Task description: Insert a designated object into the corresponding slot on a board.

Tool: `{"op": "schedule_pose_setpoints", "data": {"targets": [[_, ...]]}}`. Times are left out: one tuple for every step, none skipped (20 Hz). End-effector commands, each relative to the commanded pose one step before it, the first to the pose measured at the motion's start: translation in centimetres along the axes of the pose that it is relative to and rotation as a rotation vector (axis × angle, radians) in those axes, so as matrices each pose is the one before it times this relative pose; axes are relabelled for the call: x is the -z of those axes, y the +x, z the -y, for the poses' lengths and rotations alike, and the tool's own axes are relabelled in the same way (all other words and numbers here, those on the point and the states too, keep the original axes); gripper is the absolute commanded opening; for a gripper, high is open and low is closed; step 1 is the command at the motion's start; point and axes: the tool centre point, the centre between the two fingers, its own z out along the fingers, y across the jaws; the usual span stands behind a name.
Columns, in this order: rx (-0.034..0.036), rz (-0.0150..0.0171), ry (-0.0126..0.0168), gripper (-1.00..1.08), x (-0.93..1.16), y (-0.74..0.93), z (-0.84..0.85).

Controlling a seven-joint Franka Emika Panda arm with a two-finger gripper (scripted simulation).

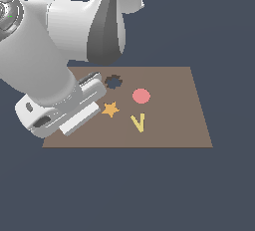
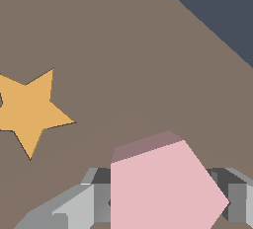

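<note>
In the wrist view the pale-pink pentagon piece (image 2: 165, 183) sits between my gripper's (image 2: 165, 208) grey fingers (image 2: 94, 198), which close on its two sides. It is just above the brown board (image 2: 123, 40), beside the orange star (image 2: 27, 109). In the exterior view my gripper (image 1: 82, 115) is low over the board's (image 1: 169, 125) part on the exterior view's left, next to the star (image 1: 110, 109). The arm hides the pink piece there. The plain-edged pentagon slot shows in neither view.
A dark hole with a jagged outline (image 1: 113, 81) lies near the board's far edge. A red-pink round disc (image 1: 141, 95) and a yellow V shape (image 1: 138, 123) lie toward the exterior view's right of the star. The arm's big white links loom over the left.
</note>
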Motion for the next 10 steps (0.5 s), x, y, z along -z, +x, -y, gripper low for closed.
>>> {"op": "schedule_pose_setpoints", "data": {"targets": [[0.09369,-0.00016,-0.00069,-1.0,0.074,-0.282,0.549],[0.04026,0.00002,-0.00006,-1.0,0.02,-0.119,0.246],[0.04148,0.00003,-0.00006,-1.0,0.02,-0.123,0.253],[0.04158,0.00003,-0.00005,-1.0,0.02,-0.124,0.254],[0.04143,0.00003,-0.00005,-1.0,0.02,-0.124,0.253],[0.04127,0.00004,-0.00005,-1.0,0.02,-0.125,0.251],[0.0411,0.00004,-0.00005,-1.0,0.02,-0.125,0.25],[0.04093,0.00004,-0.00004,-1.0,0.019,-0.125,0.249],[0.04075,0.00004,-0.00004,-1.0,0.019,-0.125,0.248],[0.04057,0.00005,-0.00004,-1.0,0.019,-0.126,0.246]]}}
